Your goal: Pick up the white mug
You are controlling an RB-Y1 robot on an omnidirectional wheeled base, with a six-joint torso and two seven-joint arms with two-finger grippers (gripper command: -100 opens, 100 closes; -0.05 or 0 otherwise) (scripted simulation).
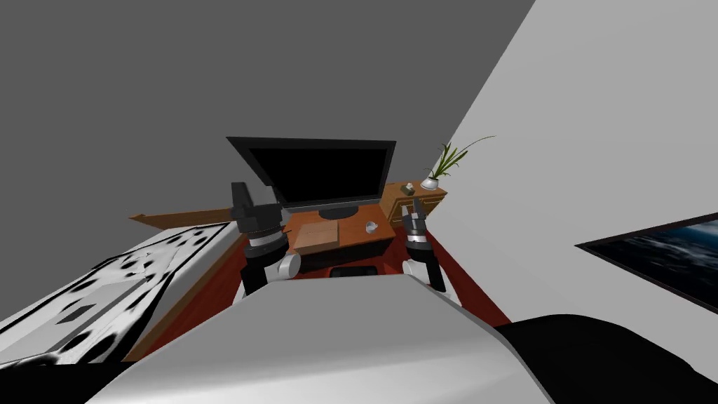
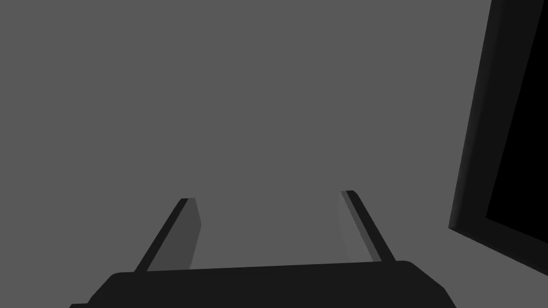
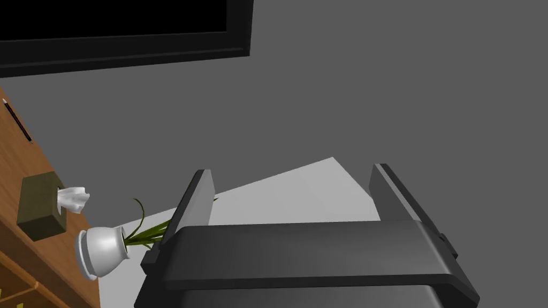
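Two grippers were held up before a low brown stand [image 1: 354,237], each with its fingers spread wide and nothing between them. The mug [image 1: 371,226], drawn pale grey-white, was set on the right end of the stand. It was just beside a flat tan box [image 1: 317,235] and in front of the TV [image 1: 319,168]; whether it stood upright could not be told.

The right gripper [image 1: 416,205] was seen near the mug but apart from it, off to the mug's right and beyond the stand's edge. The mug was thus placed between the two grippers, much nearer the right one.

In the right wrist view the open fingers were pointed past a dresser [image 3: 21,160]. A tissue box [image 3: 40,206] and a potted plant [image 3: 104,250] were seen on it, with the plant's leaves crossed by one finger.

The left gripper [image 1: 240,191] was held at the TV's left side, well apart from the mug.
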